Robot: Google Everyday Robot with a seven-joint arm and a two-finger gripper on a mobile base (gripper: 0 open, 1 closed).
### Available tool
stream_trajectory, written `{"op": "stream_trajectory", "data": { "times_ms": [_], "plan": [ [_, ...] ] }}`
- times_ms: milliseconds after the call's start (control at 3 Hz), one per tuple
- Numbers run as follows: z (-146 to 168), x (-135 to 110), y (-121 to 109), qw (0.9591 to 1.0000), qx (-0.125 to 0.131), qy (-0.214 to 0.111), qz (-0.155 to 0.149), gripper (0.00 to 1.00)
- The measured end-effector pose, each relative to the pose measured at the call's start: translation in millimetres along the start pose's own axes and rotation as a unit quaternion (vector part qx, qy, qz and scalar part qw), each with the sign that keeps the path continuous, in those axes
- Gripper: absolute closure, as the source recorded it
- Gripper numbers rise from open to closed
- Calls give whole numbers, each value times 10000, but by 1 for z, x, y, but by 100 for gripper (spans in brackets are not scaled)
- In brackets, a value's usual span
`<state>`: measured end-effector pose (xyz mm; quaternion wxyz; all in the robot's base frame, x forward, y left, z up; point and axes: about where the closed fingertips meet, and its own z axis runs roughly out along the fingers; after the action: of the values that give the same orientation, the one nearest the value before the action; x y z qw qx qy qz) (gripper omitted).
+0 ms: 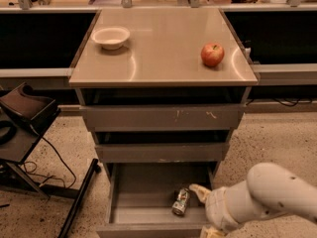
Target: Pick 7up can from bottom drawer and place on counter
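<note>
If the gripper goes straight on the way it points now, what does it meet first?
Probably the 7up can, in the bottom drawer just ahead of the gripper; depth is unclear, so it might pass above it.

gripper (200,192) hangs low on the arm (267,195) from right

This is looking like a robot test lab: a grey metal three-drawer cabinet (163,118) is standing on speckled stone flooring (277,138), with black cables (54,152) trailing beside a dark stand (20,113). The cream-coloured gripper (200,195) is hanging inside the open bottom drawer (143,187).
</note>
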<state>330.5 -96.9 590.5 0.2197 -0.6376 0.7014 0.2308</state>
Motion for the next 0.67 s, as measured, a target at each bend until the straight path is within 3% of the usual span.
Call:
{"op": "stream_trajectory", "data": {
  "times_ms": [333, 667],
  "plan": [
    [33, 10, -5, 9999, -45, -134, 50, 0],
    [33, 10, -5, 9999, -42, -135, 53, 0]
  ]
}}
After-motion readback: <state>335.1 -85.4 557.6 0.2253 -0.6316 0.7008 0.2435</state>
